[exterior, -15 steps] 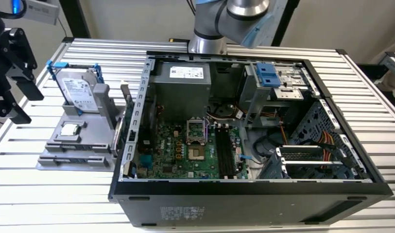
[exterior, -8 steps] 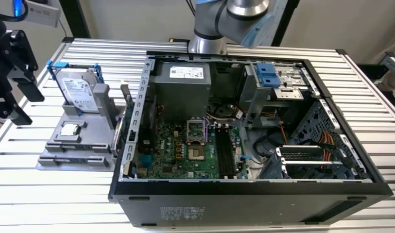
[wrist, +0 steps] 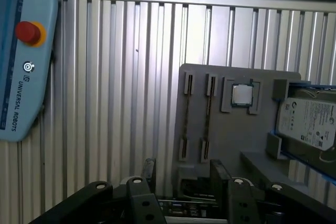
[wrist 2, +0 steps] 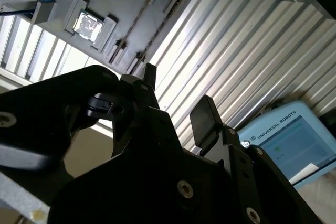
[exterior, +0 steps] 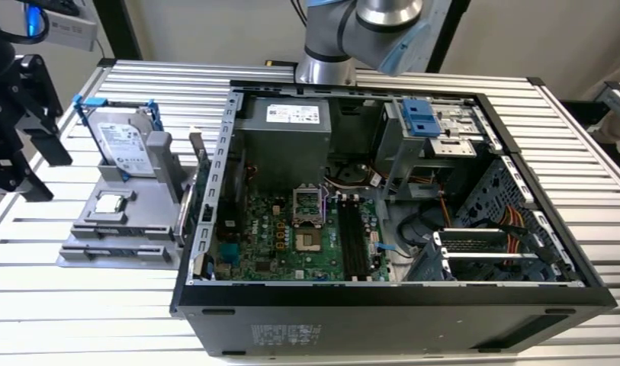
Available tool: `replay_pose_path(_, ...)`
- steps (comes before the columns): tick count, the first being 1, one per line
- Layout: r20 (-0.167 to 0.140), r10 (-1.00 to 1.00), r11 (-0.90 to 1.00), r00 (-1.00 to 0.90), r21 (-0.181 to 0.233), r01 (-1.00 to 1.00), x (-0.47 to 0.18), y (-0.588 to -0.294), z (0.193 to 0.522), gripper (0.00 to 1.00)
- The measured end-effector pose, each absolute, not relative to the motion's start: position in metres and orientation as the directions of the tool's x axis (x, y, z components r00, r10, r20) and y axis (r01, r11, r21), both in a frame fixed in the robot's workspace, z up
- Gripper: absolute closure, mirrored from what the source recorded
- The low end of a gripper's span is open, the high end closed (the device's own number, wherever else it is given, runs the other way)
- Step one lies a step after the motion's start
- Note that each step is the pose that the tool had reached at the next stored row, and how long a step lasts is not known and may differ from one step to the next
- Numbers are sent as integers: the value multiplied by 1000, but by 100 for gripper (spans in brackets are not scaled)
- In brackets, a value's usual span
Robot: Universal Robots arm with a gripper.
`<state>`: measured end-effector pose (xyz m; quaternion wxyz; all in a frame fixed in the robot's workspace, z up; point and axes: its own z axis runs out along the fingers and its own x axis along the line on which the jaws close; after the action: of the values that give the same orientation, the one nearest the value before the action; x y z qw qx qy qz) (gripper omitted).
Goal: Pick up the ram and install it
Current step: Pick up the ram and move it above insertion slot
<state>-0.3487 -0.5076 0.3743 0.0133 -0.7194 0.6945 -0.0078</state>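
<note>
First wrist view: black two-finger gripper (wrist: 184,174), fingers spread wide, nothing held. Beyond it, a flat grey plastic parts tray (wrist: 231,140) on the ribbed aluminium table (wrist: 115,77). The ram (wrist: 208,116), a long thin stick seen edge-on, sits in a slot holder on the tray, just beside a small square silver processor chip (wrist: 242,94). A second similar strip (wrist: 186,116) sits in the neighbouring holder. Silver box-shaped hard drive with blue clips (wrist: 307,121) lies past the chip.

Second wrist view: fingers (wrist 2: 203,116) apart, gap empty. Ram (wrist 2: 135,22) in its holder, well apart from the gripper.

Exterior view: gripper (exterior: 47,177) hangs at the exterior view's left, raised, left of the tray (exterior: 152,206). Black computer case with its side panel off (exterior: 391,301) stands just right of the tray. Holders at the tray's near end; the stick is too small to make out.
</note>
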Motion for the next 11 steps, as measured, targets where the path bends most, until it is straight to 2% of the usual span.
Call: replay_pose_path(11, 1, -999, -35, 35, -30, -999, -349, -508, 366, 0)
